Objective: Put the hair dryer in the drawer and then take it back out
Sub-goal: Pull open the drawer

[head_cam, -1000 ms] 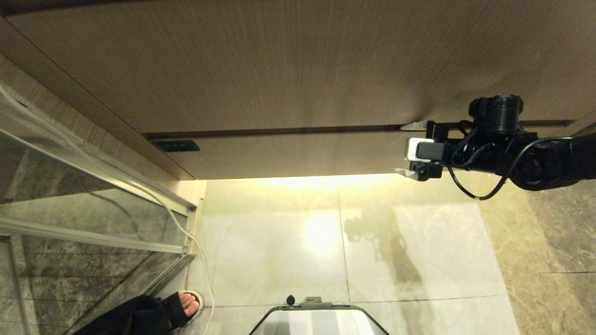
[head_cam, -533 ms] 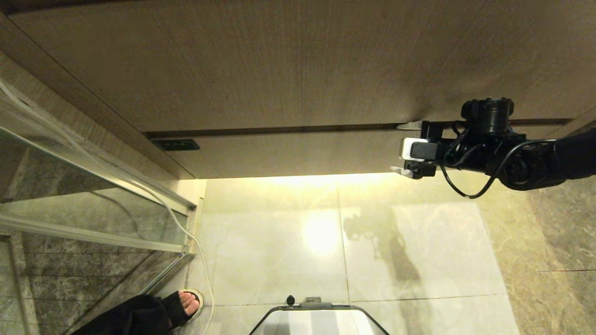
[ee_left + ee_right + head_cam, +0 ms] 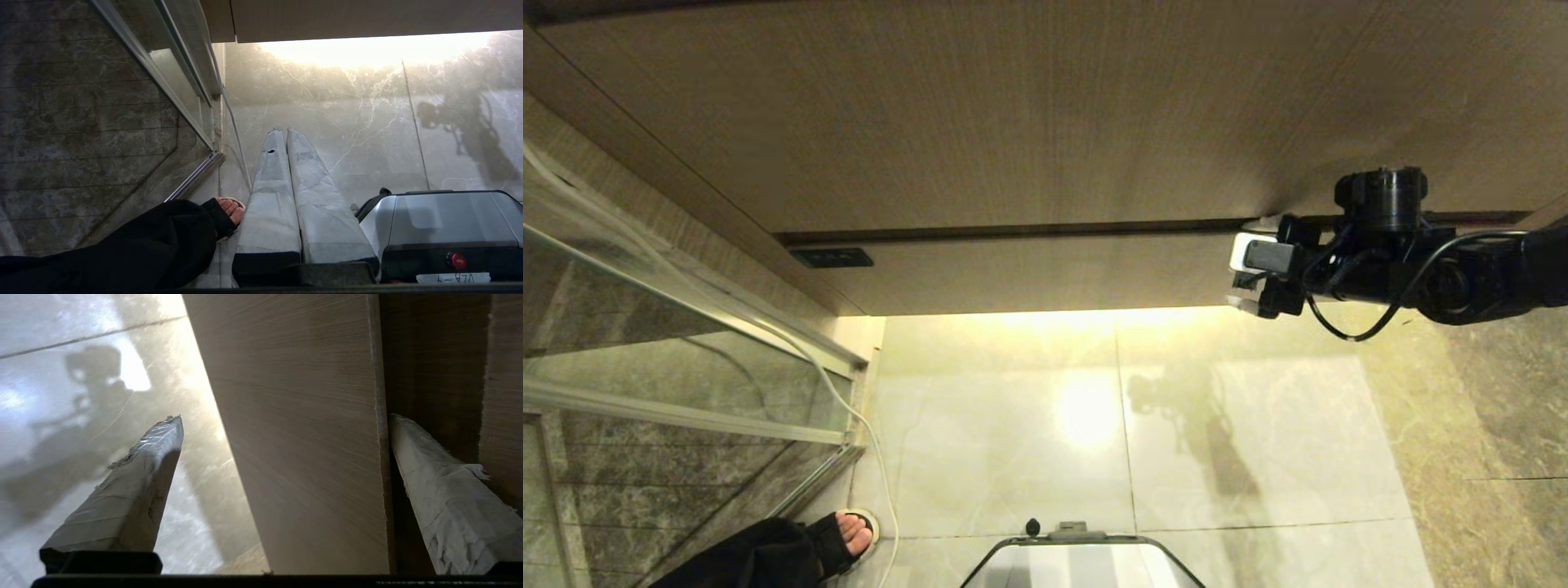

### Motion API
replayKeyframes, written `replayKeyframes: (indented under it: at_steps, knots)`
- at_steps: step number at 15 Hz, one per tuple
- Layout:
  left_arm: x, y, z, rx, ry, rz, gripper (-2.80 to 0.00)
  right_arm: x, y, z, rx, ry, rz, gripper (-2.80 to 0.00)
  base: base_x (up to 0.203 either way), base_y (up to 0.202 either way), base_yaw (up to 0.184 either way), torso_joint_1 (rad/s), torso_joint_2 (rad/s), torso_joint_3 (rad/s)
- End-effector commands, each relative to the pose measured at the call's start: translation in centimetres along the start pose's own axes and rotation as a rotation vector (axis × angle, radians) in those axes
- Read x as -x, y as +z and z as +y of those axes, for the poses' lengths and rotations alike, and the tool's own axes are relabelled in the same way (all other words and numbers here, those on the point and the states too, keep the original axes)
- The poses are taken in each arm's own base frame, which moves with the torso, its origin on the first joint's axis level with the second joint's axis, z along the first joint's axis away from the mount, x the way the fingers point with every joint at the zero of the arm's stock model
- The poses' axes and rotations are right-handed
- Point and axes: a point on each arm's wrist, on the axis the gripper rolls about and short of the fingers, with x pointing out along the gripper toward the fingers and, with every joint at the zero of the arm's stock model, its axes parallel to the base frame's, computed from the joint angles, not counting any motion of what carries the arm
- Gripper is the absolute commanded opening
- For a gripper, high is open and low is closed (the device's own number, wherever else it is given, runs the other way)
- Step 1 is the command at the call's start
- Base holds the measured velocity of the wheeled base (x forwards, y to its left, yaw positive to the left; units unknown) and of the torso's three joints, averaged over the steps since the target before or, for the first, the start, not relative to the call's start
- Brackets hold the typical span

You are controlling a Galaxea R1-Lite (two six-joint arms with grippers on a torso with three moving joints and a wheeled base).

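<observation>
The drawer (image 3: 1029,273) shows only as a plain light-brown wood-grain front strip under a larger wood panel, with a dark gap between them. My right gripper (image 3: 1248,265) is at the strip's right end, open wide. In the right wrist view the drawer front (image 3: 302,457) lies between the taped fingers of the right gripper (image 3: 284,418): one finger (image 3: 441,490) is in the dark gap, the other finger (image 3: 135,486) is over the floor side. Nothing is held. The hair dryer is out of view. My left gripper (image 3: 284,130) hangs parked and shut, pointing at the floor.
A glass shower door (image 3: 686,367) and a white cable (image 3: 866,441) stand at the left. A person's sandalled foot (image 3: 849,531) rests near the robot base (image 3: 1082,563). A small dark plate (image 3: 832,256) sits at the drawer's left end. Glossy floor tiles (image 3: 1217,457) lie below.
The right wrist has turned a little and the gripper shifted slightly left, then back right along the drawer front. Its fingers stay wide. The left arm has not moved.
</observation>
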Motion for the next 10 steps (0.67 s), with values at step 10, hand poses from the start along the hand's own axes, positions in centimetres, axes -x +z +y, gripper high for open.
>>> replayKeyframes:
  at_steps: [10]
  knots:
    - [0.0,0.0,0.0,0.0,-0.001,0.002,-2.8,3.1,-0.5,2.4,-0.197,0.218,0.324,0.0,0.0,0.0,0.0,0.0,0.0,0.0]
